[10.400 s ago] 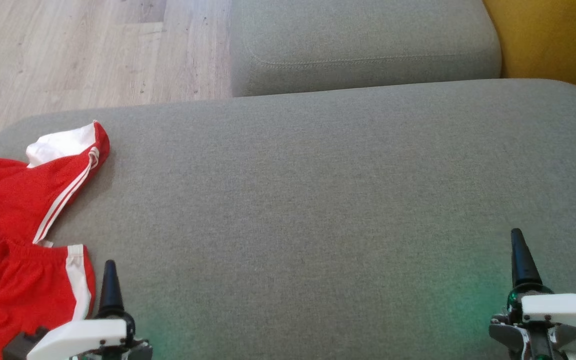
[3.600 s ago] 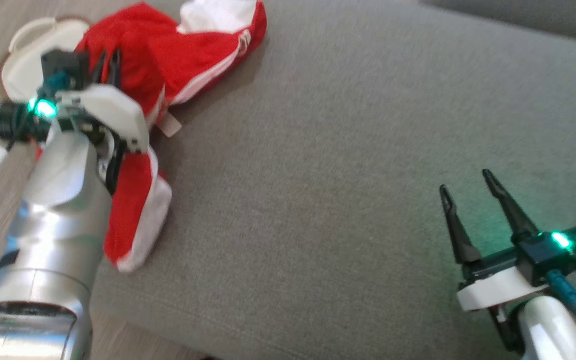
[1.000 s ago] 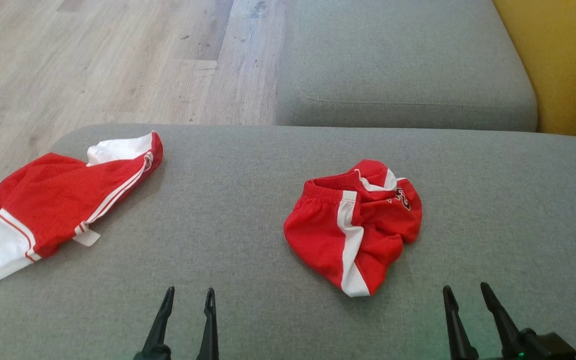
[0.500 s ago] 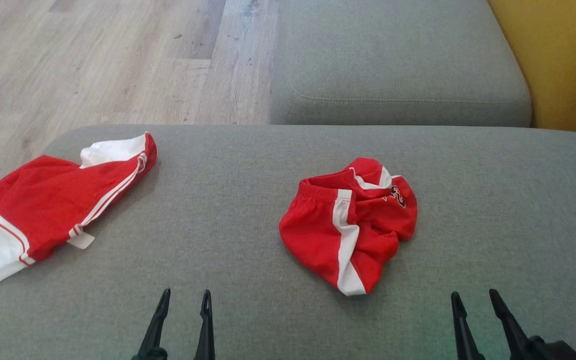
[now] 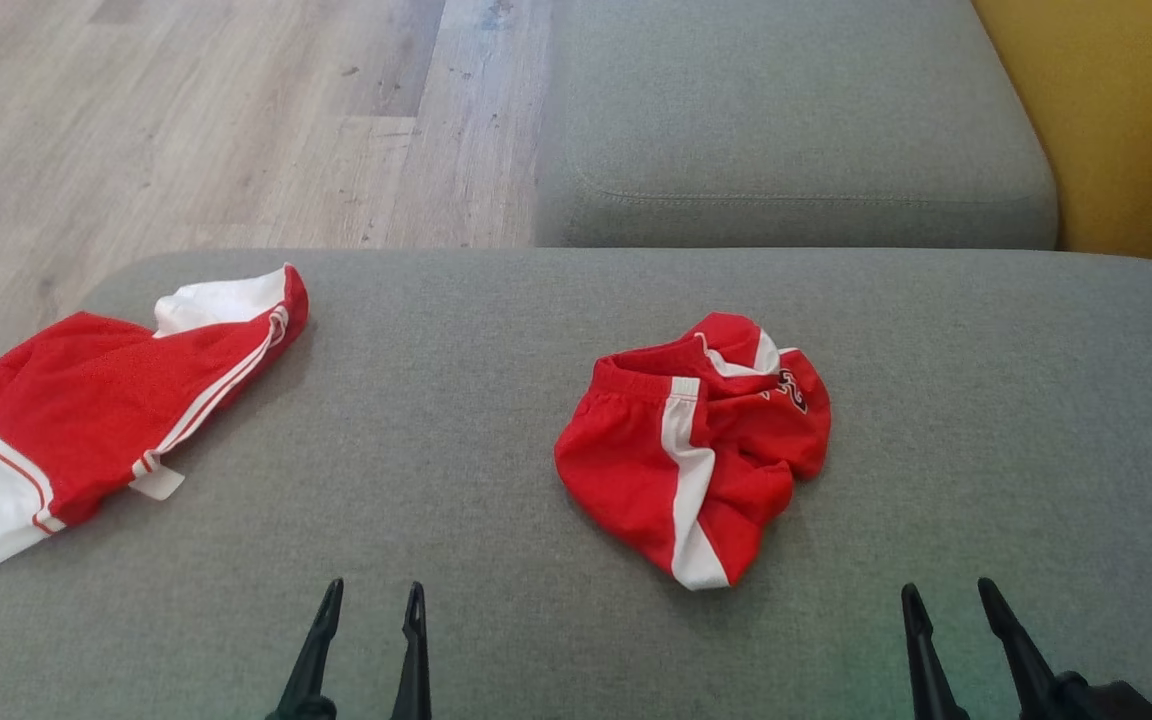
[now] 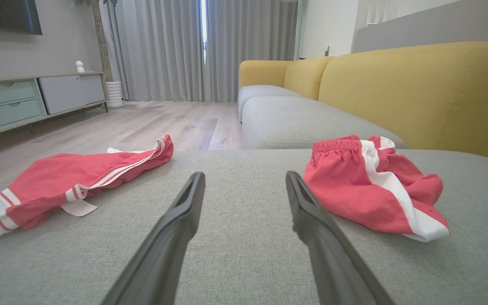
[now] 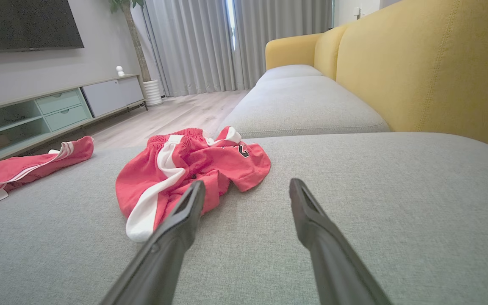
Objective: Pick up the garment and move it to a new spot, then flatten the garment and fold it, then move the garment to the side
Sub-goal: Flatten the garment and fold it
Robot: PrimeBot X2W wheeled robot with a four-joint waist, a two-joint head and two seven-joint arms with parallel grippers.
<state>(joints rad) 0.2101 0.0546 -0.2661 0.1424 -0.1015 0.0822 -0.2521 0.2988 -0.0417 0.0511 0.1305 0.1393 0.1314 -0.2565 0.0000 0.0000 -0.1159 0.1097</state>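
Note:
The garment point(image 5: 698, 450) is a pair of red shorts with a white side stripe, lying crumpled in the middle of the grey sofa seat point(image 5: 456, 400). The left wrist view has the shorts point(image 6: 375, 186) to the right of my fingers, and the right wrist view has them point(image 7: 184, 173) just ahead and left. My left gripper point(image 5: 372, 595) stands open near the seat's front edge, left of the shorts. At the lower right, my right gripper point(image 5: 944, 592) is open too. Both are empty and apart from the cloth.
A second red and white garment point(image 5: 106, 400) lies at the seat's left end, partly hanging over the edge. Beyond are another grey cushion point(image 5: 786, 130), the yellow backrest point(image 5: 1126, 120) at right, and wooden floor point(image 5: 186, 130) at left.
The head camera has shifted slightly, so the scene slid a little left. The shorts have been moved from the seat's left end to its middle and both grippers have moved, jaws still open.

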